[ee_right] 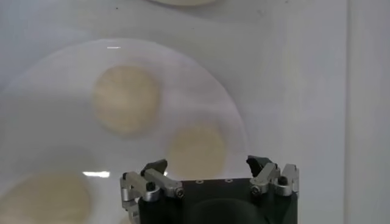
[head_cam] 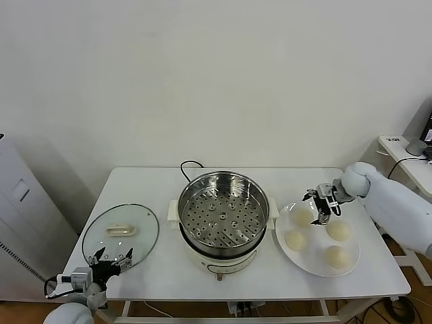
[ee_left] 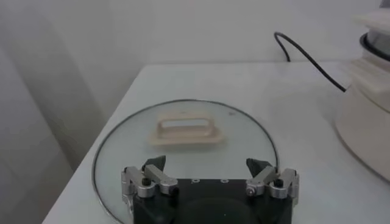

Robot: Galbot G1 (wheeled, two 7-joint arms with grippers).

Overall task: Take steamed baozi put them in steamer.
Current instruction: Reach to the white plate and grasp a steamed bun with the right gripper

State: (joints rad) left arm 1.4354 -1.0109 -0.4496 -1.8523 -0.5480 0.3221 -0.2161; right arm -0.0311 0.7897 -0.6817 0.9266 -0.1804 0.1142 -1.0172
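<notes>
Overhead first, from the head view: four steamed baozi (head_cam: 301, 217) are counted on one white plate (head_cam: 295, 258) at the right of the bench (head_cam: 142, 185), and none is yet in the steamer (head_cam: 223, 216), whose perforated tray is seen bare at the bench's middle. One glass lid (head_cam: 120, 234) is laid flat at the left. The right hand (head_cam: 319, 206) is held over the far-left bun with its fingers apart and nothing gripped; the left hand (head_cam: 110, 258) is parked, also spread and unladen, at the lid's near edge. A soft bun could be dented or torn if it is pinched hard, and its neighbours could be nudged across the plate if the descent is off-centre, since the buns are set near each other.

Next, the left wrist view: one lid (ee_left: 186, 143) with one cream handle (ee_left: 184, 130) is shown, with the steamer's white base (ee_left: 365, 122) and one black cord (ee_left: 308, 58) nearby. The cord could be snagged if this arm is swung across.

Lastly, the right wrist view: four buns are counted, the nearest bun (ee_right: 196, 150) lying just ahead of the spread right hand (ee_right: 210, 167). A smooth bun could be dropped short of the steamer rim if it is gripped too lightly.
</notes>
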